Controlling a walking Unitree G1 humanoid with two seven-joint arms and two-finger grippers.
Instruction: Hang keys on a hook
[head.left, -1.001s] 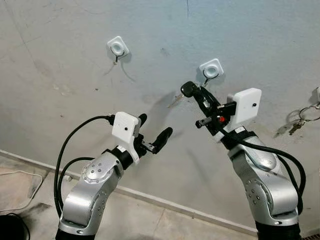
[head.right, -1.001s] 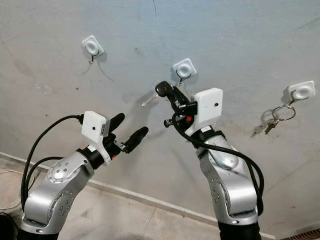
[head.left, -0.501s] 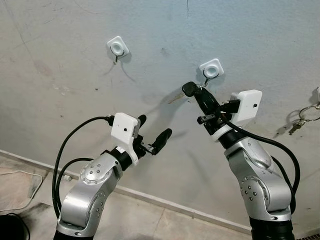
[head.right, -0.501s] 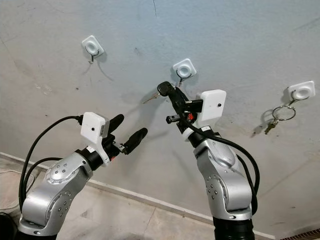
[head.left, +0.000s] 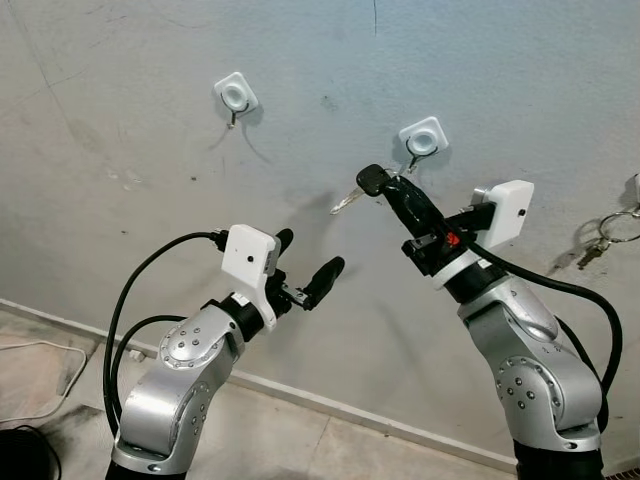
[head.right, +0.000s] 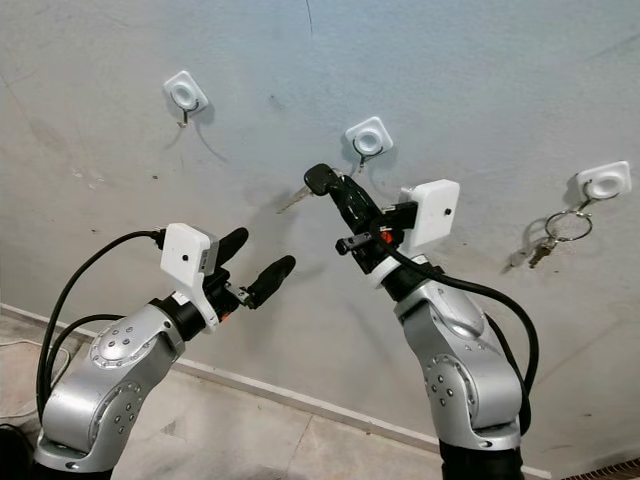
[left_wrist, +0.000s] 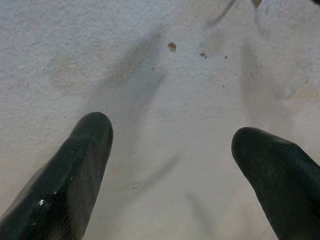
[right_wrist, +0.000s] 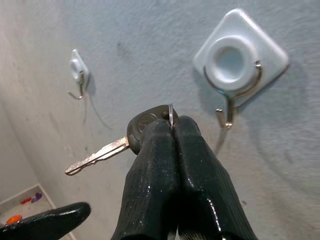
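Key (right_wrist: 146, 123) pinched in right gripper (right_wrist: 172, 131), shifted slightly left; ring not yet on middle hook (right_wrist: 231, 111). Left gripper (left_wrist: 170, 150) spread, idle.

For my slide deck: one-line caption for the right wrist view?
Right claw pinching a black-headed key just short of a white wall hook.

Rough matt plaster wall (head.left: 500, 60), glossy white plastic hook (right_wrist: 240, 60) with bent metal wire, metal key (right_wrist: 107, 150)
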